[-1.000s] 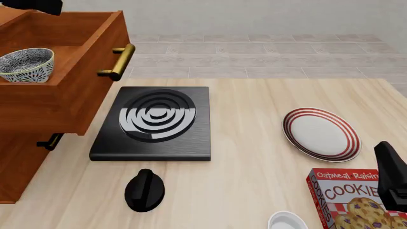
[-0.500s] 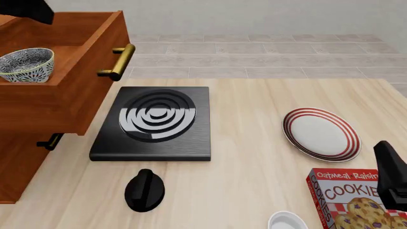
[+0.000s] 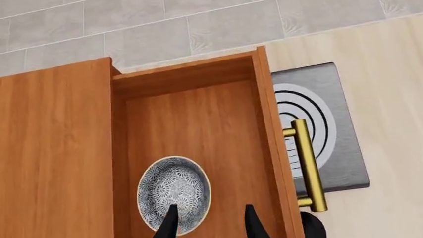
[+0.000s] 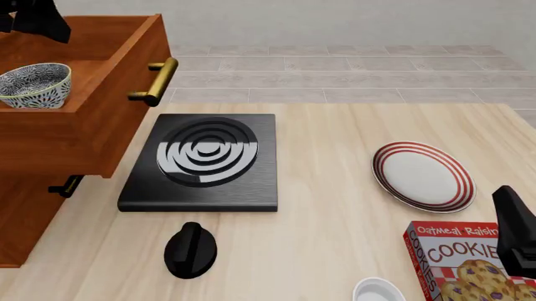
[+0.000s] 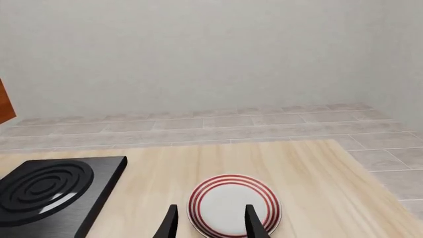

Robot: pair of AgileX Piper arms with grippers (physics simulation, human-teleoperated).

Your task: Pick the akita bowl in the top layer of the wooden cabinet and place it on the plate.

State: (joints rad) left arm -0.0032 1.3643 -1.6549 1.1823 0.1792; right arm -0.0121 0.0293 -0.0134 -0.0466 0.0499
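Cabinet: the wooden cabinet point(image 4: 34, 207) stands at the surface's far left, toward 9 o'clock in the front view.
Drawer: its top layer point(image 4: 92, 119) is pulled out to the right, with the brass handle point(image 4: 153, 80) on its front; a lower black handle shows beneath it.
Bowl: the akita bowl point(image 4: 34, 84) sits upright inside the open drawer, at about 10 o'clock in the front view; it is well apart from the plate. In the left wrist view the bowl point(image 3: 174, 194) lies on the drawer floor, nearer the back wall side than the handle side.
Left claw: the left claw point(image 3: 210, 223) hangs above the drawer, fingers apart, nothing between them; one fingertip overlaps the bowl's rim in that view.
Stove: a black stove point(image 4: 203, 160) lies flat just right of the drawer, near centre.
Knob: a black knob point(image 4: 190, 249) rests at 6 o'clock of the stove.
Plate: the plate point(image 4: 423, 175) lies at 3 o'clock on the surface point(image 4: 335, 207), bare.
Cookie box: a cookie box point(image 4: 465, 263) lies at 5 o'clock, near the plate.
White bowl: a white bowl point(image 4: 378, 291) is cut off by the bottom edge, just left of the box.
Right claw: the right claw point(image 5: 210, 223) has its fingers apart, holding nothing, with the plate point(image 5: 235, 204) in line beyond them.
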